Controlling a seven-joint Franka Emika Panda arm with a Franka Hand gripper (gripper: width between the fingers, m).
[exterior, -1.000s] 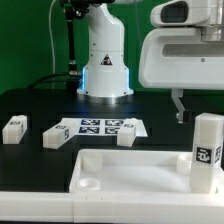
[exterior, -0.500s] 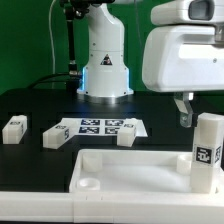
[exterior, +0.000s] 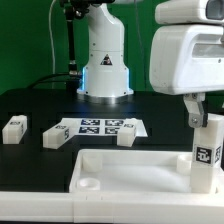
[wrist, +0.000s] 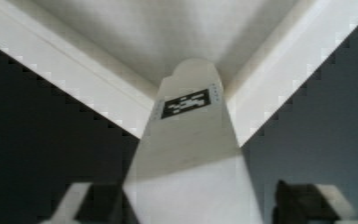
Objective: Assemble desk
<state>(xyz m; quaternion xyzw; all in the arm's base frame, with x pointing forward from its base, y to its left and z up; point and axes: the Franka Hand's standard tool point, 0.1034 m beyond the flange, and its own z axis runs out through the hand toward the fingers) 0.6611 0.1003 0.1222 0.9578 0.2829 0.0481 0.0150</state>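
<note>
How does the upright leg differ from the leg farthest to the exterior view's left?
The upright leg stands on the tabletop; the lying leg rests on the black table. The gripper straddles the upright leg; nothing touches the lying leg. Both are white blocks.

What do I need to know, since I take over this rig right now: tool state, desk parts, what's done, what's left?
Tool: open, fingers straddling the upright leg, gaps on both sides.
Upright leg: stands at the tabletop corner on the exterior view's right; seating cannot be told.
Three loose legs lie on the table by the marker board.
Done: one leg stood in place. Left: probably grip and fix it, then fit the other three.
</note>
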